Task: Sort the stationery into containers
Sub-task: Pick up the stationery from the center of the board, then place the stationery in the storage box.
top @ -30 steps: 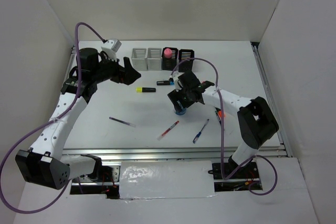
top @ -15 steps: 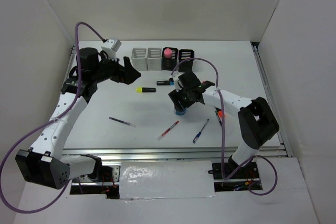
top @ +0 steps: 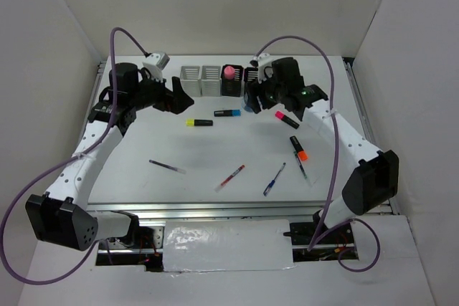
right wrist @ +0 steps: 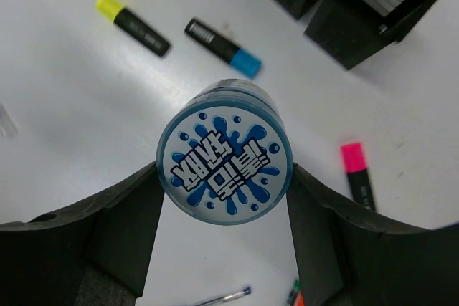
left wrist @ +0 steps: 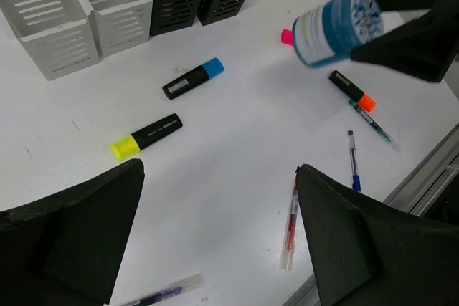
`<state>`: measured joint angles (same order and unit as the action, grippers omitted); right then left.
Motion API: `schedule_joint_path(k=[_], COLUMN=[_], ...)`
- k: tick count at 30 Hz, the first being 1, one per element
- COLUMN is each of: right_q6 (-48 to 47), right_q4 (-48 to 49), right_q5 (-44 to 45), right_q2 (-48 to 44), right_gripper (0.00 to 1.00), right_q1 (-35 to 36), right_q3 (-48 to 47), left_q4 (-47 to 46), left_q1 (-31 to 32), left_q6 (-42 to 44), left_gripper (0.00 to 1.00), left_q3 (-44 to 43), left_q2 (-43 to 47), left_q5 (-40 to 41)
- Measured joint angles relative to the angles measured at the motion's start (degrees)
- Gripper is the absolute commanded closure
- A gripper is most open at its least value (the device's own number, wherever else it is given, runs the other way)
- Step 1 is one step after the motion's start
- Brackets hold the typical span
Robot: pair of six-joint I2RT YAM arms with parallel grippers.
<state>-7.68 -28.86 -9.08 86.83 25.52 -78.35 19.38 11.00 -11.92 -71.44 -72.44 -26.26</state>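
Row of 4 slotted pen holders at far edge of desk: 2 light grey, 2 black. Pink-capped cylinder stands in the black one next to the greys. R claw part-open, clamped on blue stubby cylinder, up off desk, just in front of end black holder. L claw spread wide, holding nothing, above yellow highlighter.

A white table stands enclosed on three sides by plain white panels: a back wall, a left wall and a right wall. A ribbed metal rail runs along the table's near edge, and a side rail lines its right edge. Even, diffuse light leaves only soft shadows on the tabletop.
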Motion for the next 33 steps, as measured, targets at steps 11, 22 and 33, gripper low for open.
schedule_joint_path(k=[11,22,33], right_q6=[-2.27,-2.25,-2.19], right_q4=[4.26,7.43,10.01], right_q5=[2.86,2.21,-0.20], right_q2=[9.79,22.56,27.76], right_gripper=[0.89,0.89,0.89], right_q1=[-9.07,-11.08,-12.35], right_q3=[-17.14,-23.45,-28.06], left_q4=[-0.76,-1.20,-1.86], left_q1=[0.00,-0.11,-0.70], left_q6=[1.20,1.62,1.66], left_gripper=[0.01,0.01,0.01], left_q3=[-1.68,-3.45,-3.45], left_q2=[-2.21,-4.28,-4.72], left_q5=[0.00,-0.04,-0.50])
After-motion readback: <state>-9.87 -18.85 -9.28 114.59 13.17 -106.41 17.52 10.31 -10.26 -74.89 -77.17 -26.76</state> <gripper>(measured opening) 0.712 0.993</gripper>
